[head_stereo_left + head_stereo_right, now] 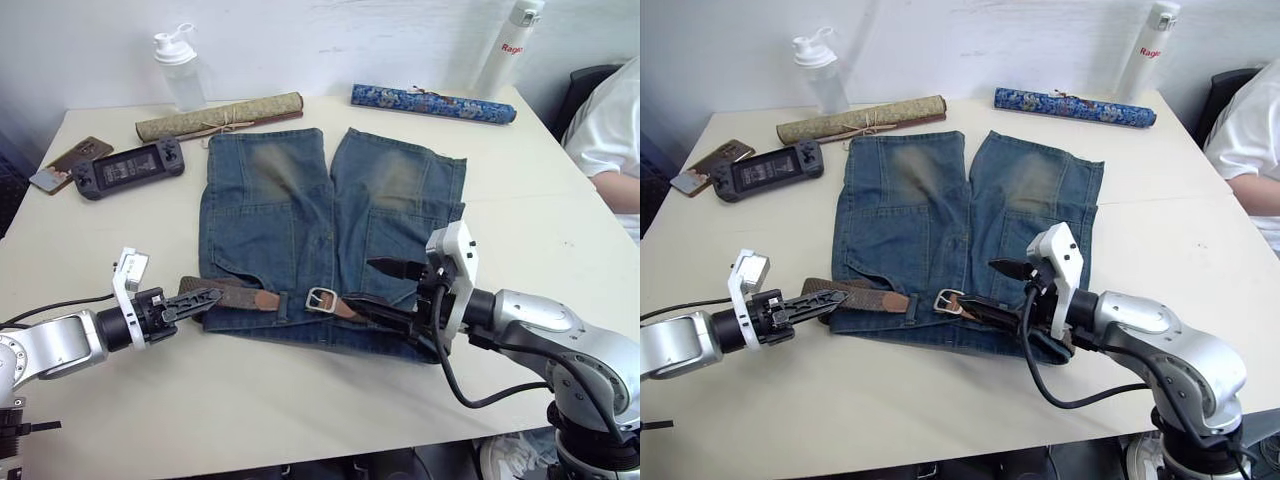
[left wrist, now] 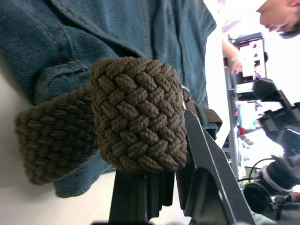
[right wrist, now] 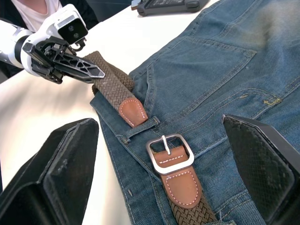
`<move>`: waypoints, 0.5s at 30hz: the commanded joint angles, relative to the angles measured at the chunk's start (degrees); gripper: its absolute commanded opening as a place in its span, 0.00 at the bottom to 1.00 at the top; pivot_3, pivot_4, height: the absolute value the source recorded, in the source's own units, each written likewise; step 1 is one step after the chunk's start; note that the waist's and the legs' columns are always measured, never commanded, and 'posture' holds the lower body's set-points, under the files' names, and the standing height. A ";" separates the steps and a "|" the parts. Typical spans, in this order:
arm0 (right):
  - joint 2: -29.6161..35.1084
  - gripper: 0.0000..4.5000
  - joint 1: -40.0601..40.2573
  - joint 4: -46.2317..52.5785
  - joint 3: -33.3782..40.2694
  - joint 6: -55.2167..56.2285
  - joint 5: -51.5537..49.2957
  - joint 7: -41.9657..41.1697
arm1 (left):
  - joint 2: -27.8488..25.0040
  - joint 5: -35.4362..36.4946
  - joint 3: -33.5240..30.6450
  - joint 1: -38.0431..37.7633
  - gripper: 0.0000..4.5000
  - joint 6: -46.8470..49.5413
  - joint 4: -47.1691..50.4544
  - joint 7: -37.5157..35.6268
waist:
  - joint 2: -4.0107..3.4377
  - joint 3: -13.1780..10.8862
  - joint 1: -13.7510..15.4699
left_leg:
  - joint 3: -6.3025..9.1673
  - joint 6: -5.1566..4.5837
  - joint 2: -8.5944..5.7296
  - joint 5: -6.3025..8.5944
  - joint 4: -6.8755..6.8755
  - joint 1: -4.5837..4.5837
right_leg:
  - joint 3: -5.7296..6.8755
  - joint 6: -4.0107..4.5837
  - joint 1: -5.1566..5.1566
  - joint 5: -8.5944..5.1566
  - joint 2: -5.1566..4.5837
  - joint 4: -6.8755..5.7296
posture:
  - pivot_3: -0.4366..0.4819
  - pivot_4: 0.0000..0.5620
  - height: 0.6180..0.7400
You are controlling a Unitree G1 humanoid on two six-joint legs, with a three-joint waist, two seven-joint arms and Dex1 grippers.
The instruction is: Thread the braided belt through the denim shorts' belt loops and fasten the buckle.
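L tool [image 1: 205, 296] clenched on braided belt [image 3: 110, 86] fold, waistband's L end | R tool [image 3: 159, 173] released, straddling buckle [image 3: 169, 153] | denim shorts [image 1: 300, 215] flat on desk [image 1: 300, 400]

The belt [image 3: 112, 89] runs under the shorts' [image 1: 330, 230] waistband beyond the buckle [image 3: 169, 153], its middle hidden. A person [image 1: 612, 140] at the table's [image 1: 300, 400] right edge is cut off by the frame. The bottle's [image 1: 510, 45] label is truncated.
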State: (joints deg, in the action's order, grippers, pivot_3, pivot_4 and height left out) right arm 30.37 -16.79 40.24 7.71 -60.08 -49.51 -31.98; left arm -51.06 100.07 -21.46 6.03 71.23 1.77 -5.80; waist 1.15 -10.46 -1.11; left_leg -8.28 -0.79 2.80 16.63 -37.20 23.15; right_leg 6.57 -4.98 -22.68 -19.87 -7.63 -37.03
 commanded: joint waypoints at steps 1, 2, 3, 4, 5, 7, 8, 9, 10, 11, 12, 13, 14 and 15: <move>-1.07 0.99 0.13 1.83 -0.40 0.96 -2.37 2.17 | -2.29 4.63 1.20 -1.48 0.00 -0.86 4.75 6.73 | 0.00 0.00 -0.43 | 0.00 0.00 0.00 0.00 0.00 0.00 | 0.00 0.00 0.00 0.00 0.00 0.00 | 0.48 0.27 0.82; -1.14 0.99 0.22 1.83 -0.58 1.01 -2.64 2.54 | -2.51 5.76 1.40 -1.68 0.00 -1.25 5.51 7.86 | 0.00 0.00 -0.48 | 0.00 0.00 0.00 0.00 0.01 0.00 | 0.00 0.00 0.00 0.00 0.00 0.00 | 0.48 0.27 0.82; -1.20 0.99 0.29 1.78 -0.75 1.08 -2.86 2.85 | -2.74 7.00 1.56 -1.82 0.00 -1.79 6.14 9.14 | 0.00 0.00 -0.46 | 0.00 0.00 0.00 0.00 0.01 0.00 | -0.01 0.00 0.00 0.00 0.00 0.01 | 0.48 0.27 0.82; -1.20 0.99 0.33 1.77 -0.98 1.15 -2.99 3.09 | -3.03 8.38 1.66 -1.94 0.00 -2.67 6.51 10.60 | 0.00 0.00 -0.46 | 0.00 0.00 0.00 0.00 0.01 0.00 | -0.02 0.00 0.00 0.00 -0.01 0.01 | 0.48 0.27 0.82; -1.23 0.99 0.31 1.72 -1.22 1.20 -3.10 3.26 | -3.35 9.50 1.65 -1.86 0.00 -3.48 6.72 11.78 | 0.01 0.00 -0.46 | 0.00 0.00 0.00 0.00 0.01 0.00 | -0.02 0.00 0.00 0.00 0.00 0.01 | 0.48 0.27 0.82; -1.26 0.99 0.33 1.68 -1.69 1.38 -3.28 3.63 | -4.32 11.39 1.69 -1.98 0.00 -4.70 7.24 13.43 | 0.01 0.00 -0.44 | 0.00 0.00 0.00 0.00 -0.01 0.00 | -0.02 0.00 0.01 0.00 -0.02 0.00 | 0.48 0.27 0.82; -1.39 0.99 0.38 1.62 -1.89 1.49 -3.49 3.78 | -5.00 12.06 1.61 -2.26 0.00 -5.05 7.79 13.93 | 0.01 0.00 -0.45 | 0.00 0.00 0.00 0.00 -0.01 0.00 | -0.02 0.00 0.01 0.00 -0.02 -0.01 | 0.48 0.27 0.82; -1.62 0.99 0.37 1.59 -2.11 1.55 -3.76 4.09 | -5.62 12.56 1.44 -2.67 0.00 -5.17 8.09 14.06 | 0.01 -0.01 -0.47 | 0.00 0.00 0.01 0.00 -0.01 0.00 | -0.02 0.00 0.01 0.00 -0.01 0.00 | 0.48 0.27 0.82; -1.72 0.99 0.31 1.56 -2.30 1.61 -3.92 4.32 | -6.07 12.82 1.17 -3.05 0.00 -5.36 8.24 14.14 | 0.01 0.00 -0.48 | 0.00 0.00 0.00 0.00 -0.01 0.00 | -0.02 0.00 0.01 0.00 -0.01 0.00 | 0.48 0.27 0.82; -1.79 0.99 0.34 1.58 -2.50 1.72 -4.06 4.49 | -6.52 12.91 0.98 -3.51 0.00 -5.55 8.36 14.20 | 0.01 0.00 -0.51 | 0.00 0.00 -0.01 0.00 0.00 0.00 | -0.03 0.00 0.01 0.00 -0.01 0.01 | 0.48 0.27 0.82; -1.87 0.99 0.37 1.54 -2.60 1.84 -4.25 4.62 | -6.94 12.93 0.94 -3.86 0.00 -5.70 8.46 14.16 | 0.01 -0.01 -0.52 | 0.00 0.00 0.00 0.00 0.01 0.00 | -0.03 0.00 0.00 0.00 0.00 0.02 | 0.48 0.27 0.82; -1.98 0.99 0.32 1.50 -2.75 1.90 -4.38 4.80 | -7.33 12.93 0.95 -4.08 0.00 -5.82 8.46 14.01 | 0.00 -0.01 -0.52 | 0.00 0.00 0.00 0.00 0.01 0.00 | -0.03 0.00 0.00 0.00 0.00 0.01 | 0.48 0.27 0.82; -2.01 0.99 0.27 1.42 -2.97 2.00 -4.37 4.85 | -7.51 12.93 0.86 -4.64 0.00 -5.81 8.47 13.89 | 0.00 -0.01 -0.51 | -0.01 0.00 0.00 0.00 0.01 0.00 | -0.03 0.00 0.00 0.00 0.00 0.01 | 0.48 0.27 0.82; -2.16 0.99 0.18 1.30 -3.10 2.10 -4.54 4.94 | -7.88 12.93 0.98 -5.24 0.00 -5.91 8.81 13.87 | 0.00 -0.01 -0.49 | -0.01 0.00 0.00 0.00 0.00 0.00 | -0.03 0.00 0.00 0.00 0.01 0.01 | 0.48 0.27 0.82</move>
State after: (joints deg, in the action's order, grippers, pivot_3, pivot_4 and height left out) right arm 28.60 -16.58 40.24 4.73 -59.54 -52.74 -27.17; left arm -57.48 111.71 -19.25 1.47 65.83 8.82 8.20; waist 1.15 -10.47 -1.61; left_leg -8.29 -0.78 2.80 16.62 -37.20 23.15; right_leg 6.54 -4.98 -22.68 -19.87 -7.63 -37.02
